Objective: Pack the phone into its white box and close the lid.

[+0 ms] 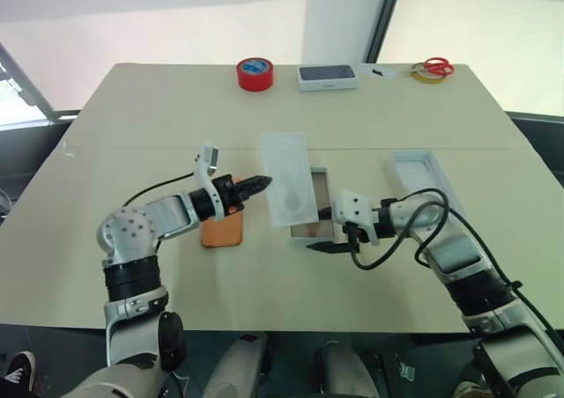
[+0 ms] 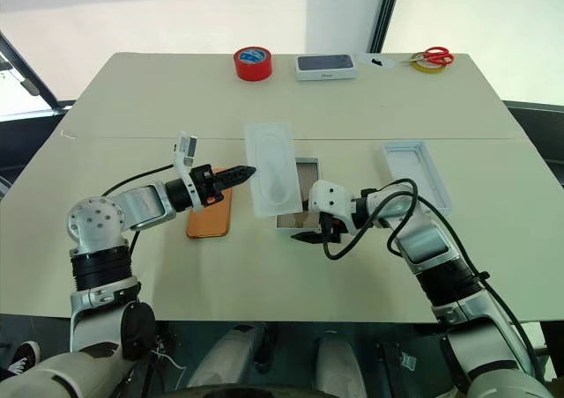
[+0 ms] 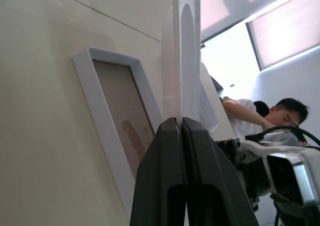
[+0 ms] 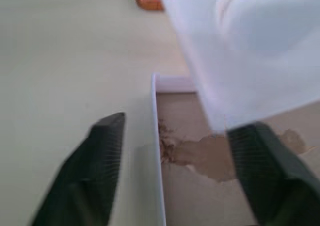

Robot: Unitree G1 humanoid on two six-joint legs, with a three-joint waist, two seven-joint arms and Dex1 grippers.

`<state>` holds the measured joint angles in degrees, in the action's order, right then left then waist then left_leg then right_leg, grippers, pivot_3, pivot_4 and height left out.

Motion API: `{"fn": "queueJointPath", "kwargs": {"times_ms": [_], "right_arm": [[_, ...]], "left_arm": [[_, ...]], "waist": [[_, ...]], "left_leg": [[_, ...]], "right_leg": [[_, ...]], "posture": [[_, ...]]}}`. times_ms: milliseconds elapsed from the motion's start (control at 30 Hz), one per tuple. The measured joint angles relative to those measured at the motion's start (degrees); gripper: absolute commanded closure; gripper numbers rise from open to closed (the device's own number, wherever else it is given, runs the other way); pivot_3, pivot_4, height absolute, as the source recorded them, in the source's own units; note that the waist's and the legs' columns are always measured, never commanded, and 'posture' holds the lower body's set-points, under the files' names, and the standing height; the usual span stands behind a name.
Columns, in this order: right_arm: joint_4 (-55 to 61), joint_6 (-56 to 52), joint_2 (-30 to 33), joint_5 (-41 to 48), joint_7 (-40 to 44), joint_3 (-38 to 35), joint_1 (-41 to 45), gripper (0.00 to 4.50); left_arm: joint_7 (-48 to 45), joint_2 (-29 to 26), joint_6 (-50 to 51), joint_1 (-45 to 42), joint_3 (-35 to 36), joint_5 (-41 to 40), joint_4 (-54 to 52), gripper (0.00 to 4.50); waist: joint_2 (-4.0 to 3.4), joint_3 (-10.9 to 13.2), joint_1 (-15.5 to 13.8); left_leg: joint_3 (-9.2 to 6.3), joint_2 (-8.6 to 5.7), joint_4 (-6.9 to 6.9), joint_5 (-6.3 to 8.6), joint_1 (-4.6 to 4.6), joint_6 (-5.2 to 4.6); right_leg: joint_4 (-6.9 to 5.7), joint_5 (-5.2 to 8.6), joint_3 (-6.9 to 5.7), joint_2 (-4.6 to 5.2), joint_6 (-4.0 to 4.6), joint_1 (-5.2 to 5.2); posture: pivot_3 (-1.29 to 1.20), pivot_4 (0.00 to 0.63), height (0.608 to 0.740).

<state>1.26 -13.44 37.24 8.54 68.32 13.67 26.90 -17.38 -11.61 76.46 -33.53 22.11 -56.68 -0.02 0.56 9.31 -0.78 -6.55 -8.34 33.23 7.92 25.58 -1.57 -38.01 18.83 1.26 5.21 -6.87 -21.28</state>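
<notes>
Between my left gripper's (image 1: pixel 263 184) pressed-together black fingers I am pinching the edge of a thin white plastic insert with a rounded oval recess (image 1: pixel 289 180), holding it clear above the table to set it down into the tray beneath. At three o'clock from that pinch, my right gripper (image 4: pixel 175 161) is hovering with its jaws spread, straddling the near wall of the shallow white cardboard box with the brownish floor (image 1: pixel 312 229); I judge it has just let go of the insert, which is going into the tray. The box is sitting at the table's centre, partly shadowed by the raised insert.

At nine o'clock from the box, the flat orange phone (image 1: pixel 222 232) is lying on the pale tabletop (image 1: pixel 132 116), just under my left wrist, waiting its turn. At two o'clock from the box, the white cardboard lid (image 1: pixel 423 177) is resting hollow side up, parked well apart so it is staying out of the way until closing.
</notes>
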Motion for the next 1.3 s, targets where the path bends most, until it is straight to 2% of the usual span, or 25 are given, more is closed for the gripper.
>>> {"fn": "queueJointPath", "kwargs": {"times_ms": [133, 233, 433, 633, 733, 833, 867, 1100, 1200, 1300], "right_arm": [[0.7, 0.4, 6.1, 1.2, 0.6, -5.0, -2.9, 1.31], [-0.5, 1.9, 7.9, 1.3, 0.3, -7.5, -4.1, 1.31], [-1.3, 2.5, 8.6, 1.3, -1.4, -10.0, -5.5, 1.31], [0.6, 2.4, 8.9, 1.8, -2.8, -10.7, -9.4, 1.31], [1.4, 2.3, 8.9, 1.8, -3.5, -11.5, -10.8, 1.26], [1.5, 1.8, 8.9, 1.8, -4.0, -11.9, -10.9, 1.26], [1.7, 1.7, 8.9, 1.8, -4.0, -11.9, -11.0, 1.26], [1.7, 1.7, 7.1, 2.0, -5.4, -11.8, -8.7, 1.26], [1.7, 1.4, 3.3, 3.2, -6.7, -11.5, -5.4, 2.18], [1.1, 1.5, -0.6, 2.7, -9.3, -9.9, -2.9, 3.68]], "left_arm": [[-1.1, -0.2, -1.9, 0.2, -1.3, 1.0, 1.3, 4.50], [-2.5, 0.2, -4.0, -0.1, -3.8, 2.2, 3.7, 4.50], [-6.9, 1.5, -8.8, -1.0, -10.1, 6.6, 9.8, 4.50], [-10.2, 1.7, -11.7, -2.8, -12.4, 9.3, 13.8, 4.50], [-12.0, 1.6, -12.1, -3.8, -12.6, 10.0, 15.4, 3.48], [-12.9, 1.1, -12.0, -4.2, -13.6, 11.0, 16.5, 1.98], [-13.3, 0.8, -12.0, -4.5, -14.1, 11.3, 16.7, 1.61], [-16.3, -2.7, -13.4, -4.6, -16.4, 13.7, 14.2, 1.61], [-17.5, -4.6, -14.7, -3.5, -16.5, 13.9, 9.9, 1.56], [-17.7, -6.2, -16.3, -1.2, -16.0, 14.2, 6.9, 1.56]], "waist": [[0.01, 0.0, 0.0], [0.02, 0.0, 0.2], [0.03, 0.0, 0.1], [0.03, 0.0, 0.1], [0.03, 0.0, 0.1], [0.04, 0.0, 0.1], [0.04, 0.0, 0.2], [0.04, 0.0, 0.3], [0.04, 0.0, 0.5], [0.03, 0.0, 0.5]], "left_leg": [[0.01, -0.02, 0.00, 0.01, 0.00, -0.01], [0.01, -0.01, -0.02, 0.01, 0.00, -0.01], [0.01, -0.01, -0.02, 0.00, 0.04, -0.01], [0.01, -0.01, -0.01, 0.00, 0.06, -0.01], [0.01, -0.01, -0.01, 0.00, 0.06, -0.02], [0.00, -0.01, -0.01, 0.00, 0.06, -0.02], [0.00, -0.01, -0.01, 0.00, 0.06, -0.02], [0.00, 0.00, -0.02, 0.00, 0.06, -0.01], [-0.01, 0.00, -0.06, 0.00, 0.05, -0.01], [-0.01, 0.00, -0.08, -0.01, 0.04, 0.00]], "right_leg": [[0.02, 0.00, 0.00, 0.02, 0.01, 0.02], [0.01, 0.01, 0.00, 0.02, 0.01, 0.00], [0.02, 0.01, 0.00, 0.03, 0.02, -0.03], [0.03, 0.01, 0.00, 0.04, 0.02, -0.03], [0.03, 0.01, 0.00, 0.05, 0.02, -0.03], [0.03, 0.01, -0.01, 0.04, 0.02, -0.04], [0.03, 0.01, 0.00, 0.04, 0.02, -0.04], [0.03, 0.01, 0.00, 0.04, 0.01, -0.05], [0.03, 0.01, 0.00, 0.04, 0.01, -0.06], [0.03, 0.01, 0.01, 0.03, 0.01, -0.07]], "posture": [[0.00, 0.150, 0.736], [0.00, 0.150, 0.736], [0.00, 0.150, 0.736], [0.00, 0.150, 0.736], [0.00, 0.150, 0.736], [0.00, 0.150, 0.736], [0.00, 0.150, 0.736], [0.00, 0.150, 0.736], [0.00, 0.150, 0.736], [0.00, 0.150, 0.736]]}}
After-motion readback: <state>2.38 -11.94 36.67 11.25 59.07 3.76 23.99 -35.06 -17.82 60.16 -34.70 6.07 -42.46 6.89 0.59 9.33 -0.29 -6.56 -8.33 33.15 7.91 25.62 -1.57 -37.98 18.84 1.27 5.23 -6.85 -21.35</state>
